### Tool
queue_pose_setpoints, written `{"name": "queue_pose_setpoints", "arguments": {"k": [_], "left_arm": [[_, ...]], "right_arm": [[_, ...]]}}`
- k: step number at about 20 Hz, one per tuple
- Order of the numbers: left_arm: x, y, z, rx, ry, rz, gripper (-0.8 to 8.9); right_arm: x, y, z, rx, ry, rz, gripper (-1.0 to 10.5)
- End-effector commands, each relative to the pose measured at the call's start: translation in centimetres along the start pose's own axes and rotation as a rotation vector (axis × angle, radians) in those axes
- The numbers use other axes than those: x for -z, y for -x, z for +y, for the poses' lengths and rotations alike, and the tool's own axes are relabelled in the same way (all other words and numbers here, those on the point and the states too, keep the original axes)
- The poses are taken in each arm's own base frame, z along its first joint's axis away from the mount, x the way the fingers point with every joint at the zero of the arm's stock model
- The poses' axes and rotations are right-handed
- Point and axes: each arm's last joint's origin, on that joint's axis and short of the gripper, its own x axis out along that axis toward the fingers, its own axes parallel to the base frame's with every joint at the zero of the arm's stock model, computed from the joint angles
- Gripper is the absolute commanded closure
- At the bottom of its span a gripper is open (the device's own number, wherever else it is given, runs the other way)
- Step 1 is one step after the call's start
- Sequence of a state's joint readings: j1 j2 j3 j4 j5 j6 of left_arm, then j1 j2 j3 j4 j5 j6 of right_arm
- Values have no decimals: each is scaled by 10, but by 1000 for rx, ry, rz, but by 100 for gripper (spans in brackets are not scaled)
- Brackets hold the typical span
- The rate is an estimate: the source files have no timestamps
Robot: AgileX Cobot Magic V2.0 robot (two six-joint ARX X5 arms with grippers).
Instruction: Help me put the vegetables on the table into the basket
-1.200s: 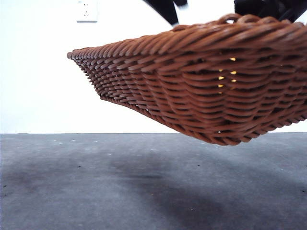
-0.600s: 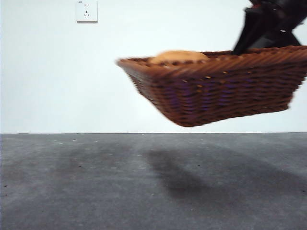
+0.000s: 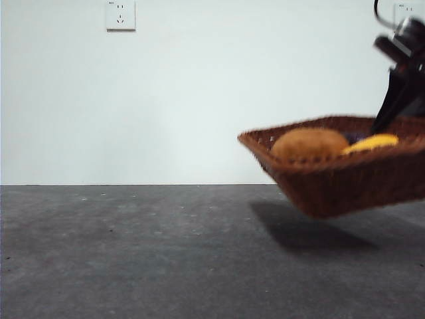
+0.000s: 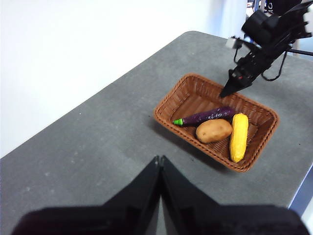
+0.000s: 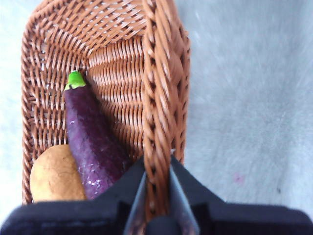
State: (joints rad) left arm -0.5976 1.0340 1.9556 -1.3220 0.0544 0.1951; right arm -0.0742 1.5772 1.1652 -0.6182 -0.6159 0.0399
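Observation:
The reddish-brown wicker basket [image 3: 345, 186] hangs tilted just above the table [image 3: 133, 252] at the right of the front view. In it lie the orange-brown potato [image 3: 309, 145] and the yellow oblong vegetable [image 3: 372, 142]. The left wrist view shows the basket [image 4: 166, 120] with the purple eggplant [image 4: 210, 116], potato [image 4: 213, 130] and yellow vegetable [image 4: 238, 137] inside. My right gripper [image 5: 156, 181] is shut on the basket's braided rim [image 5: 156, 73], next to the eggplant [image 5: 88, 132] and potato [image 5: 54, 174]. My left gripper [image 4: 159, 161] is shut and empty, well away from the basket.
A white wall with a socket [image 3: 120, 14] stands behind the table. The table's edge [image 4: 298, 193] runs close to the basket on one side. The basket's shadow [image 3: 312, 232] lies on the table under it.
The basket, held by my right gripper, has moved to the right and down, from high in the front view to just above the table. The vegetables inside now show.

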Motion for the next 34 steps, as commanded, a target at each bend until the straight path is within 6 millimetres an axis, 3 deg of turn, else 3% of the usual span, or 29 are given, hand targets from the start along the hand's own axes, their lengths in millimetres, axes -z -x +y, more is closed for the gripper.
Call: {"name": "queue_pose_setpoints", "arguments": {"k": [1, 4, 9, 15, 18, 21, 24, 27, 30, 34], "left_arm": [[1, 0, 0, -5, 21, -1, 821], [1, 0, 0, -6, 21, -2, 821], [1, 0, 0, -5, 20, 1, 821], [2, -3, 0, -3, 21, 11, 821], [2, -3, 0, -3, 21, 10, 821], [2, -4, 0, -3, 21, 12, 821], [1, -4, 0, -2, 21, 14, 821], [1, -5, 0, -2, 21, 16, 821], [1, -6, 0, -2, 21, 17, 821], [1, -8, 1, -1, 21, 23, 821]], "right_arm": [[-6, -13, -9, -10, 7, -11, 957], [-12, -19, -26, 13, -8, -9, 957], [-15, -8, -53, 89, -38, -32, 957], [-4, -38, -76, 126, -67, 78, 957], [-4, -39, -80, 207, -36, 85, 956], [-7, -40, -79, 173, -24, 59, 934], [-9, -40, -79, 167, -17, 42, 661], [-12, -38, -78, 160, -11, 31, 622], [-24, -17, -63, 164, -1, 14, 623], [-29, 46, -13, 141, 35, -40, 636]]}}
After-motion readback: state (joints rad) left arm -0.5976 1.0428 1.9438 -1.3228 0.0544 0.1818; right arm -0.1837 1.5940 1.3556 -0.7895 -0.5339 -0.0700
